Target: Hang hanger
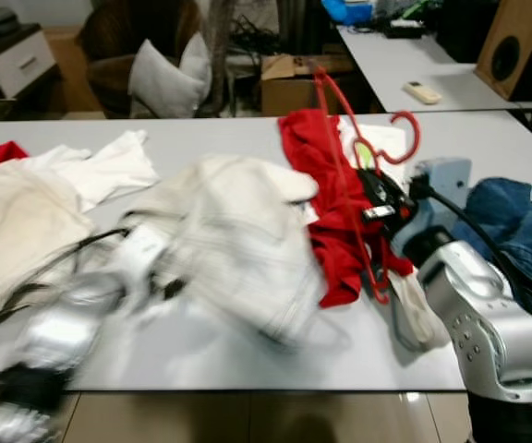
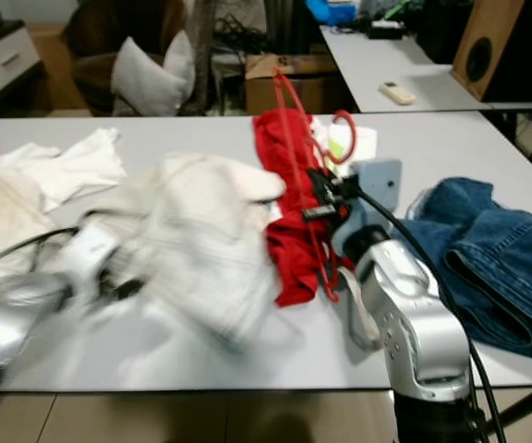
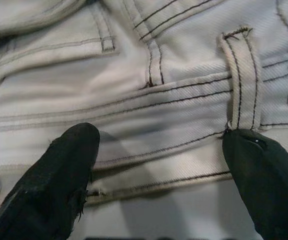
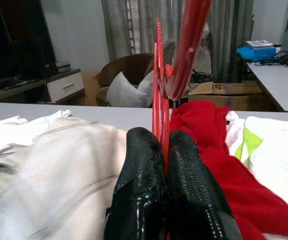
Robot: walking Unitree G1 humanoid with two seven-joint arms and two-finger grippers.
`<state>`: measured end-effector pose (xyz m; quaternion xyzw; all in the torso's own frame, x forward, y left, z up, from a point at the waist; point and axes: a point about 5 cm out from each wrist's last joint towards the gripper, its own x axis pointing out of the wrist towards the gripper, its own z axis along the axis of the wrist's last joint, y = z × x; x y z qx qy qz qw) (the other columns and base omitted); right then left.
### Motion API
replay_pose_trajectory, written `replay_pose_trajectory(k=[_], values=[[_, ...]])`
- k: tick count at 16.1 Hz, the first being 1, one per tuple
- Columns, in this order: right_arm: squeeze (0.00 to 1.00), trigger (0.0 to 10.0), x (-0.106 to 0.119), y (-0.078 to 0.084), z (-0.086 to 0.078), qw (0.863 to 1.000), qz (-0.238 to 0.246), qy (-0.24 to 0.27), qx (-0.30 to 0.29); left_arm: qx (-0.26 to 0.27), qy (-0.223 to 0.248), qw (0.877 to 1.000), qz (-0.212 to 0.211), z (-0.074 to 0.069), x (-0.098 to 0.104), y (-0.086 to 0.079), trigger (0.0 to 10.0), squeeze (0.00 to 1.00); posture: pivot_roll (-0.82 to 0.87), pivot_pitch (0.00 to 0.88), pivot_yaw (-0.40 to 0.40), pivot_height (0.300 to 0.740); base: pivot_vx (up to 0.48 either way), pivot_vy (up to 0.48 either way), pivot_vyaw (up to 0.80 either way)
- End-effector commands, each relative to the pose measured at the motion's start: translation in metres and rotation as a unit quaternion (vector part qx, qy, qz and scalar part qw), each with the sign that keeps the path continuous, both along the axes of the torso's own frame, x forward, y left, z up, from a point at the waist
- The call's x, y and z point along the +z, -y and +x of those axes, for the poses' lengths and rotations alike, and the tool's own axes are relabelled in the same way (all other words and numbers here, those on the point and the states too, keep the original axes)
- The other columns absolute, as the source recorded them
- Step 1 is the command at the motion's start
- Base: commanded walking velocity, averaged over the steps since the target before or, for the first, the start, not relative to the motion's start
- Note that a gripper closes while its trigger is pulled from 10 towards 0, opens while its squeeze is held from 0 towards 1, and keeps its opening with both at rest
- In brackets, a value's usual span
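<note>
Two grippers at work: right gripper (image 4: pixel 165 165) pinched tight on the red hanger (image 1: pixel 340 157), held up over the red garment (image 1: pixel 326 198) on the table (image 1: pixel 247 355). Hanger looks light, stiff, thin, slippery plastic; grip near the hook. Left gripper (image 3: pixel 161 167) spread wide over white jeans (image 3: pixel 174 65).

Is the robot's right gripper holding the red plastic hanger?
Yes, in the right wrist view the right gripper has both black fingers pinched shut on the thin red plastic hanger.
</note>
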<state>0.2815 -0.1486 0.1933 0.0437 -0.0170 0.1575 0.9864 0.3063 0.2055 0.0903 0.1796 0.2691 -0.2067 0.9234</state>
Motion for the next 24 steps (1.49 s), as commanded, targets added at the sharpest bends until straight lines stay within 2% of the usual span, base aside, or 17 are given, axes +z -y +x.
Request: replay_pose_trajectory(k=[1,2,5,8,10,11,12,13,14,15,18,19,20,21,22,23,24], values=[[0.0,10.0,0.004,0.0,-0.001,1.0,0.002,0.005,-0.004,-0.023,0.018,0.999,-0.029,0.012,-0.004,0.024,10.0,1.0,0.01,0.0,0.066,0.74,0.0,0.0,0.0],[0.0,10.0,0.004,0.0,-0.001,1.0,0.003,0.005,-0.008,-0.074,0.033,0.996,-0.043,0.021,-0.002,0.051,10.0,1.0,0.0,0.0,0.068,0.74,0.0,0.0,0.0],[0.0,10.0,0.005,0.003,-0.004,1.0,0.004,0.005,-0.019,-0.136,0.033,0.99,-0.033,0.028,-0.005,0.078,10.0,1.0,-0.03,0.0,0.09,0.74,0.0,0.0,0.0],[0.0,10.0,0.005,0.006,-0.007,0.999,0.006,0.007,-0.03,-0.133,0.067,0.988,-0.04,0.032,0.005,0.064,10.0,1.0,-0.04,0.0,0.106,0.74,0.0,0.0,0.0],[0.0,10.0,0.006,0.008,-0.009,0.999,0.008,0.009,-0.036,-0.177,0.109,0.961,-0.18,0.029,0.048,0.046,10.0,1.0,-0.03,0.0,0.101,0.74,0.0,0.0,0.0],[0.0,10.0,0.007,0.008,-0.009,0.999,0.009,0.009,-0.037,-0.185,0.118,0.953,-0.211,0.028,0.057,0.044,10.0,1.0,-0.03,0.0,0.101,0.74,0.0,0.0,0.0],[0.0,10.0,0.007,0.008,-0.009,0.999,0.008,0.01,-0.037,-0.191,0.133,0.931,-0.28,0.029,0.077,0.039,10.0,1.0,-0.03,0.0,0.1,0.74,0.0,0.0,0.0],[0.0,10.0,0.009,0.011,-0.006,0.999,0.007,0.011,-0.041,-0.158,0.179,0.912,-0.333,0.048,0.102,0.033,10.0,1.0,-0.03,0.0,0.083,0.74,0.0,0.0,0.0],[0.0,10.0,0.011,0.012,-0.004,0.999,0.006,0.012,-0.042,-0.136,0.194,0.916,-0.324,0.057,0.105,0.034,10.0,1.0,-0.03,0.0,0.078,0.74,0.0,0.0,0.0],[0.0,10.0,0.013,0.014,-0.003,0.999,0.005,0.014,-0.044,-0.087,0.217,0.931,-0.281,0.074,0.102,0.042,10.0,1.0,-0.04,0.0,0.073,0.74,0.0,0.0,0.0],[0.0,10.0,0.017,0.016,-0.003,0.999,0.001,0.017,-0.049,-0.001,0.228,0.939,-0.256,0.09,0.095,0.061,10.0,1.0,-0.08,0.0,0.078,0.74,0.0,0.0,0.0],[0.0,10.0,0.018,0.018,-0.005,0.998,-0.002,0.016,-0.053,0.021,0.19,0.957,-0.216,0.09,0.074,0.071,10.0,0.91,-0.1,0.0,0.084,0.74,0.0,0.0,0.0],[0.0,10.0,0.018,0.019,-0.007,0.998,-0.002,0.014,-0.057,0.044,0.141,0.978,-0.145,0.082,0.041,0.074,10.0,0.82,-0.11,0.0,0.09,0.74,0.0,0.0,0.0],[0.0,10.0,0.018,0.019,-0.009,0.998,-0.001,0.013,-0.059,0.063,0.088,0.984,-0.141,0.073,0.017,0.075,10.0,0.79,-0.12,0.0,0.091,0.74,0.0,0.0,0.0],[0.0,10.0,0.016,0.018,-0.011,0.998,-0.001,0.007,-0.06,0.05,0.039,0.99,-0.13,0.061,-0.007,0.08,10.0,0.54,-0.12,0.0,0.092,0.74,0.0,0.0,0.0],[0.0,10.0,0.015,0.018,-0.011,0.998,-0.002,0.004,-0.06,0.045,0.009,0.99,-0.13,0.054,-0.019,0.082,10.0,0.48,-0.12,0.0,0.09,0.74,0.0,0.0,0.0],[0.0,10.0,0.012,0.017,-0.012,0.998,-0.001,-0.002,-0.06,0.025,-0.033,0.993,-0.106,0.04,-0.04,0.085,10.0,0.0,-0.12,0.0,0.088,0.74,0.0,0.0,0.0]])
